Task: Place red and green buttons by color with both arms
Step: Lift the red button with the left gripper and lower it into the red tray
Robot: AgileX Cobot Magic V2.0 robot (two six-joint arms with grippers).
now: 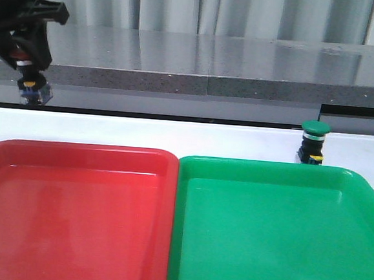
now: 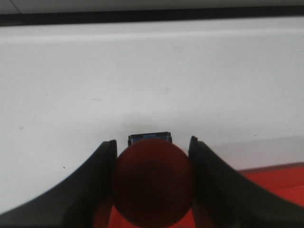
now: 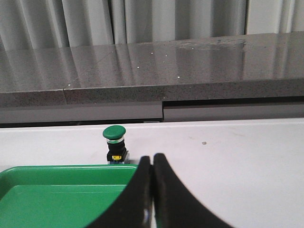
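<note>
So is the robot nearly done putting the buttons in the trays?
Not yet. Nothing is sorted: the red tray and green tray hold no buttons. In hand: the left gripper holds the red button up in the air, beyond the red tray's far left corner. Left to do: the green button stands on the white table behind the green tray, and the right gripper is shut, holding nothing.

Red button (image 2: 153,183) body behind its cap.

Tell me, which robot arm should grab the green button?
The right gripper. It is shut and empty, close to the green button standing behind the green tray. The left gripper already holds the red button.
</note>
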